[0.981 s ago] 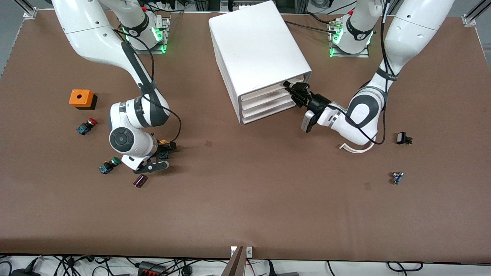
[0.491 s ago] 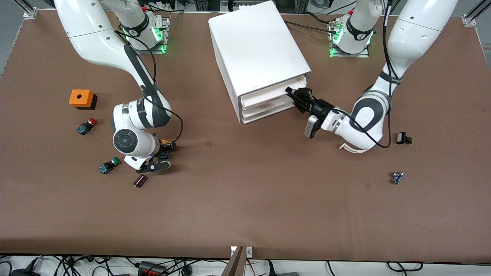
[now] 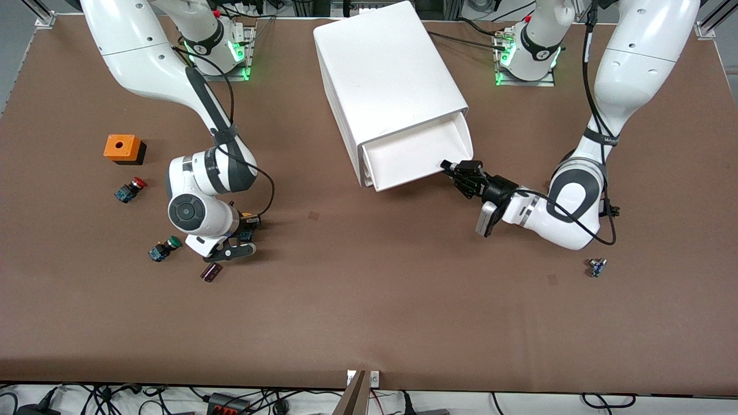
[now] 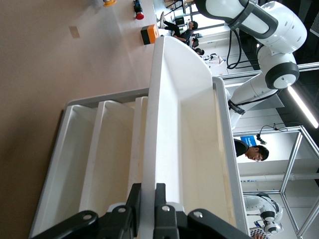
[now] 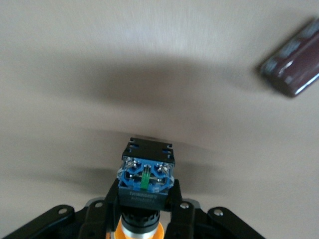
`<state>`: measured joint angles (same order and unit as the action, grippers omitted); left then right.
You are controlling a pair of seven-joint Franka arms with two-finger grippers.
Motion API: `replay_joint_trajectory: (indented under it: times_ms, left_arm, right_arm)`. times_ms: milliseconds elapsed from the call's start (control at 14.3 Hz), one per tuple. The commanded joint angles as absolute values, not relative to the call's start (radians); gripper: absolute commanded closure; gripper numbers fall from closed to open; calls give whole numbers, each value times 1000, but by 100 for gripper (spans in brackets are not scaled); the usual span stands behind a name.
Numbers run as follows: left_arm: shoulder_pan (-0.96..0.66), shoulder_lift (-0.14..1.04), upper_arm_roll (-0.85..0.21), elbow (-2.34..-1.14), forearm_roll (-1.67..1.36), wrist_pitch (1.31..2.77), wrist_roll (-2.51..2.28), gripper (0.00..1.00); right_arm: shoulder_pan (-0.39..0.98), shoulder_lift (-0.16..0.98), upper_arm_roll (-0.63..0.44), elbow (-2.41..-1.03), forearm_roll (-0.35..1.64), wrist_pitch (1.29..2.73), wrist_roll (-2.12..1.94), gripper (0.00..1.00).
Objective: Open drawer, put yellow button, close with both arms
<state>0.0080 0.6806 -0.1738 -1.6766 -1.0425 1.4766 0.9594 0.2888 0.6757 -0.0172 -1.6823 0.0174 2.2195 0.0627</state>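
The white cabinet (image 3: 386, 75) stands near the robots' bases. Its top drawer (image 3: 415, 153) is pulled out, and the inside shows bare. My left gripper (image 3: 461, 171) is shut on the drawer's front wall; the left wrist view shows that wall (image 4: 172, 99) pinched between the fingers of the left gripper (image 4: 148, 201). My right gripper (image 3: 245, 226) is toward the right arm's end of the table, shut on the yellow button (image 3: 249, 217). In the right wrist view the button (image 5: 144, 181) sits between the right gripper (image 5: 144, 199) fingers, blue base outward, just above the table.
Near the right gripper lie a dark maroon cylinder (image 3: 211, 271), also in the right wrist view (image 5: 291, 67), a green-capped switch (image 3: 163, 249), a red-capped switch (image 3: 130, 189) and an orange box (image 3: 122, 148). Two small parts (image 3: 597, 267) lie by the left arm's elbow.
My left gripper has drawn the top drawer out of the cabinet toward the front camera. My right gripper has stayed almost in place with the yellow button.
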Motion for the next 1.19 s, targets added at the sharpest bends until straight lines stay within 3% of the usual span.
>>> replay_joint_trajectory:
  times_ms: [0,70,140,421,841,1121]
  left_arm:
    - [0,733,-152,-1605,-1011,1502,945,91]
    - [2,729,-153,-1600,-1012,1499,943,61]
    - [11,729,-153,-1598,-1014,1493,934,1]
    - [51,701,-152,-1548,-1000,1399,734,0]
    - [57,664,-153,-1243,-668,1214,260,0]
    - [31,606,-169,-1167,-288,1201,149,0]
  right_arm:
    - [293,661,-18,-1603,23,2209,54,98]
    - [296,658,-18,-1573,23,2209,54,98]
    - [302,654,-18,-1531,21,2200,55,98]
    - [374,655,-20,-1318,21,2061,58,100]
    - [506,657,-18,-1088,21,1815,164,100]
    - [626,657,-20,-1066,20,1808,320,100]
